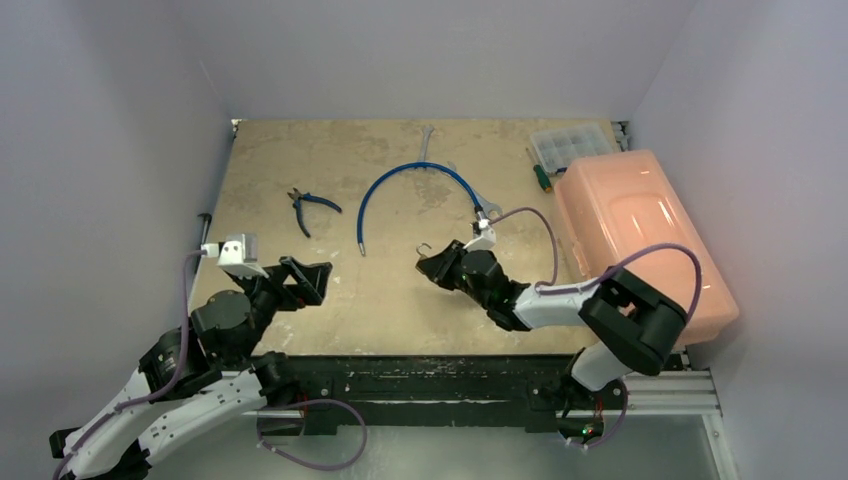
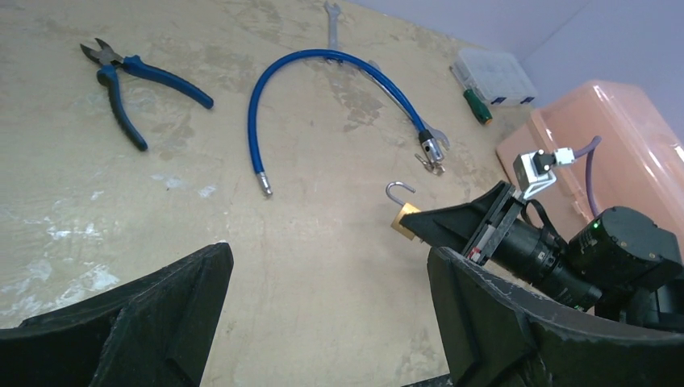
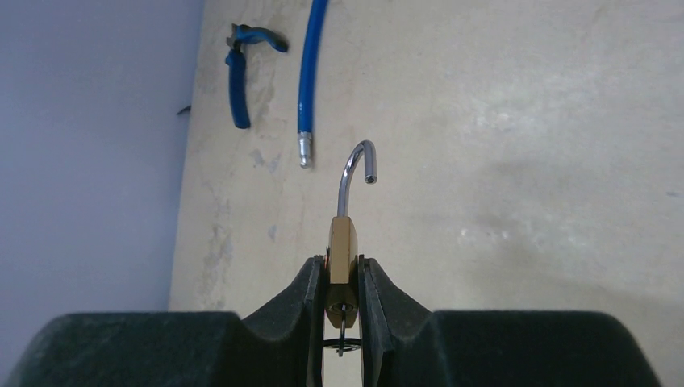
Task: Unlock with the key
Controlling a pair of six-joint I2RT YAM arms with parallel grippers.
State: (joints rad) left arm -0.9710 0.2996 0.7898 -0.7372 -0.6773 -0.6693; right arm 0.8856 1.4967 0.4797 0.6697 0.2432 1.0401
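My right gripper [image 3: 342, 270] is shut on the small brass padlock [image 3: 342, 246], which it holds by its flat sides above the table. The silver shackle [image 3: 352, 168] stands swung open, its free end clear of the body. The key [image 3: 344, 326] sits in the keyhole at the lock's underside, between my fingers, with a thin ring hanging on it. From above, the padlock [image 1: 427, 257] shows at the tip of the right gripper [image 1: 436, 268]. My left gripper [image 1: 312, 281] stands wide open and empty, to the left of the lock. In the left wrist view the padlock [image 2: 401, 218] is ahead and to the right.
Blue-handled pliers [image 1: 310, 207] lie at the back left. A curved blue hose [image 1: 400, 178] lies mid-table, with wrenches [image 1: 425, 140] behind it. A clear organiser box [image 1: 570, 145], a green screwdriver [image 1: 540, 175] and a large orange lidded box [image 1: 640, 235] fill the right side.
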